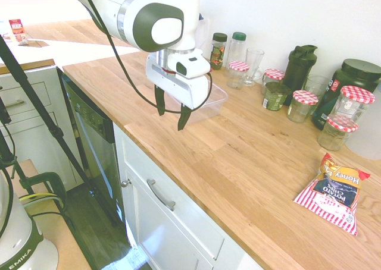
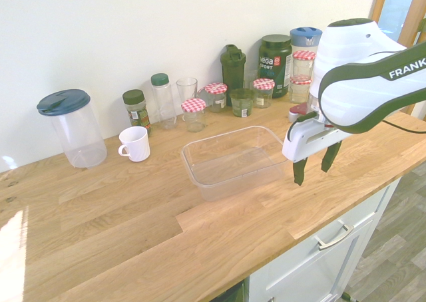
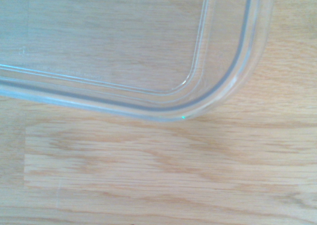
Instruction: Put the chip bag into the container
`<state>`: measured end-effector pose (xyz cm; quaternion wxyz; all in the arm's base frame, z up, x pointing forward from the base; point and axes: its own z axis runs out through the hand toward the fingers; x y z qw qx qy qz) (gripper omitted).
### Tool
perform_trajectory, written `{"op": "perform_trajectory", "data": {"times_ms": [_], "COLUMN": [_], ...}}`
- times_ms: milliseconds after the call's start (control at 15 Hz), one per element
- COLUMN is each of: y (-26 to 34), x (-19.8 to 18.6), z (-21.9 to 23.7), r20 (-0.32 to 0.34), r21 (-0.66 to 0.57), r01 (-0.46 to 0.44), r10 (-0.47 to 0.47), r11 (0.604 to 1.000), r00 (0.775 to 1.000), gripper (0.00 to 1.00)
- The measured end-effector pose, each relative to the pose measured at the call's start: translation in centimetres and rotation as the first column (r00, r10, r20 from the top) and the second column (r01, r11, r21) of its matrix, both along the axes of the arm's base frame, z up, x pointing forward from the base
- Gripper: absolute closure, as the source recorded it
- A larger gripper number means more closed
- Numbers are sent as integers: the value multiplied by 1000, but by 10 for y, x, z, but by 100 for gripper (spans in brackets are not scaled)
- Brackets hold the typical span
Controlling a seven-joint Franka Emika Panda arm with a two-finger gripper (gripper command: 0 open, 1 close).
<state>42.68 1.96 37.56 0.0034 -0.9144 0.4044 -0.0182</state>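
While the chip bag [image 1: 332, 194] is left lying on the counter [image 1: 238, 181], the gripper [image 1: 172, 119] (its fingers spread apart) is held near the clear container [image 2: 233, 190].

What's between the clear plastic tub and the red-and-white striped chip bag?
Just bare wooden counter along the straight line from tub to bag, in the first exterior view.

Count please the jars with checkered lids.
5. Second exterior view: one jar behind the container, one left, one right of the shaker, two right of the black tub. Others may be hidden.
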Motion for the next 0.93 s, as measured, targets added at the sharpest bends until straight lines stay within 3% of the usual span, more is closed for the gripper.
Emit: {"op": "perform_trajectory", "data": {"times_ms": [333,933], "y": [-15,-194], "x": [-2,6], "z": [-5,24], "r20": [-8,60], "r21": [-38,-217], "r01": [3,171], "r10": [-3,-161], "r11": [999,961], "r00": [1000,985], "gripper": [0,0]}}
